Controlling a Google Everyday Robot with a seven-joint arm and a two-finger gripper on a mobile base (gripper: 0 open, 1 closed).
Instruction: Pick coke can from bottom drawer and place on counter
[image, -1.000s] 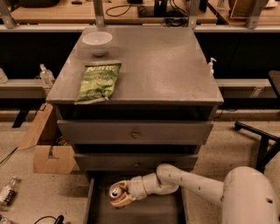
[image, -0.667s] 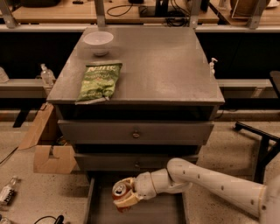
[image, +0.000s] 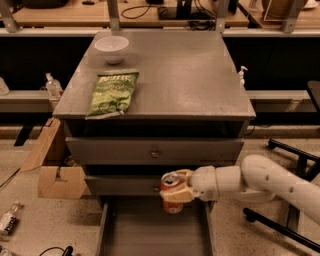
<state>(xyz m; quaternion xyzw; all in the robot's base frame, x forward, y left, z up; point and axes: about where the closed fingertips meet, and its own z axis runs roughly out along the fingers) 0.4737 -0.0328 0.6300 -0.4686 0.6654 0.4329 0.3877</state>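
Note:
The coke can (image: 170, 185), red with a silver lid, is held upright in my gripper (image: 176, 191), whose fingers are shut around its sides. The can hangs above the open bottom drawer (image: 152, 231), level with the lower drawer front. The drawer's grey floor below it is bare. The counter (image: 185, 75) is the broad grey slab above, well higher than the can. My white arm (image: 260, 181) reaches in from the right.
A green crisp bag (image: 113, 93) lies on the counter's left front part and a white bowl (image: 111, 48) stands at its back left. Two closed drawer fronts with knobs (image: 155, 151) sit under the counter. Cardboard boxes (image: 57, 177) stand at the left; a chair base (image: 287, 220) is at the right.
My gripper has lifted the coke can up out of the bottom drawer and moved it slightly right; the drawer floor under it is now bare.

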